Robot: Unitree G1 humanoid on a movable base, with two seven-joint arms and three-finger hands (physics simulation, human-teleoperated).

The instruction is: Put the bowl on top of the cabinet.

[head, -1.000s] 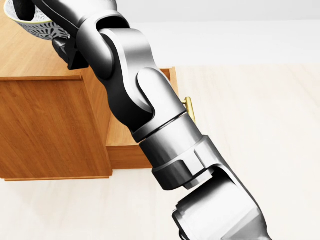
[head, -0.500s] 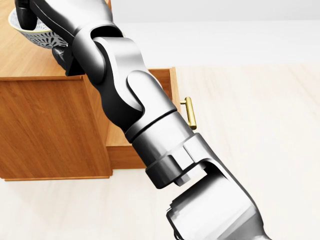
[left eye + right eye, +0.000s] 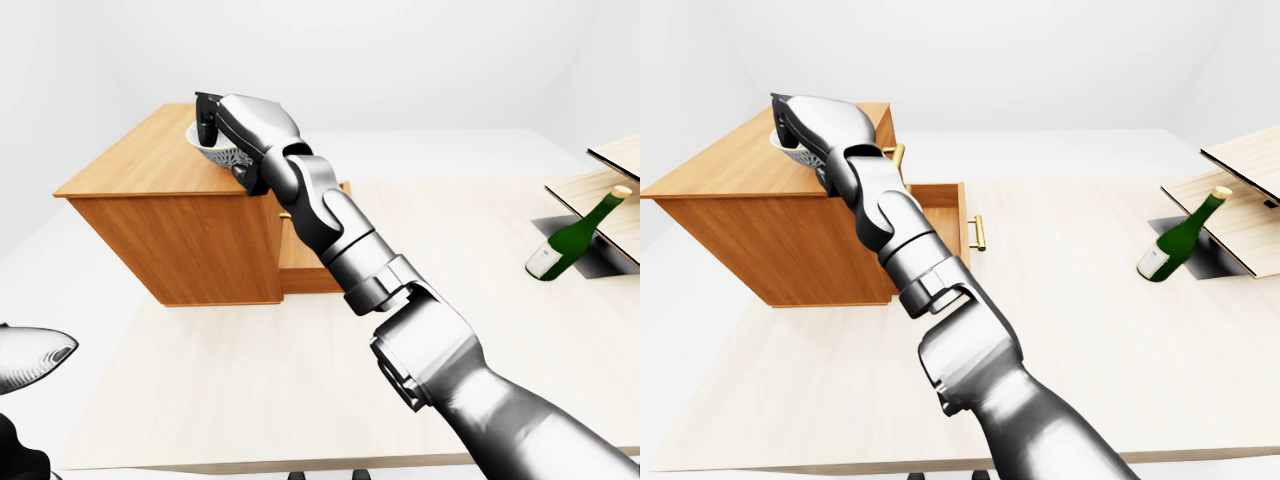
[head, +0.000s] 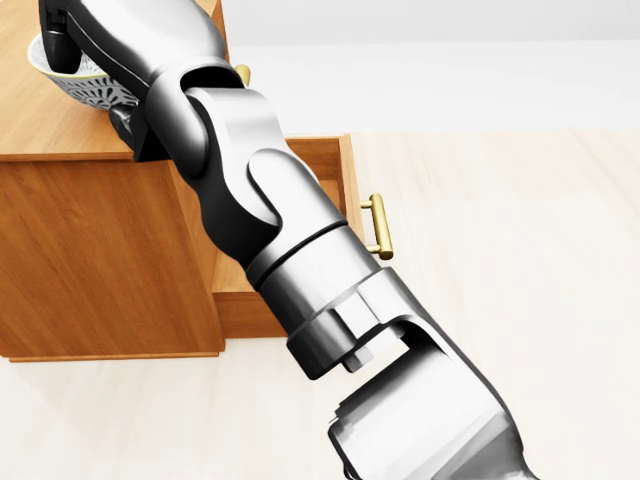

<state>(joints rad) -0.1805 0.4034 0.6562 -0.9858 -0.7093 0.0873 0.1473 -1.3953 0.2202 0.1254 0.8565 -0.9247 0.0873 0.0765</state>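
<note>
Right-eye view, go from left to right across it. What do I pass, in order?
Cabinet, with the right hand on the bowl over its top → open drawer → brass drawer handle → green bottle → wooden panels.

The right hand (image 4: 120,35) sank further into the head view from its top edge, and the bowl (image 4: 85,88) came lower with it, toward the cabinet top (image 4: 40,128). The right forearm (image 4: 300,250) swung a little to the left, uncovering the whole brass drawer handle (image 4: 375,226) and a second brass handle (image 4: 243,74) beside the wrist.
</note>
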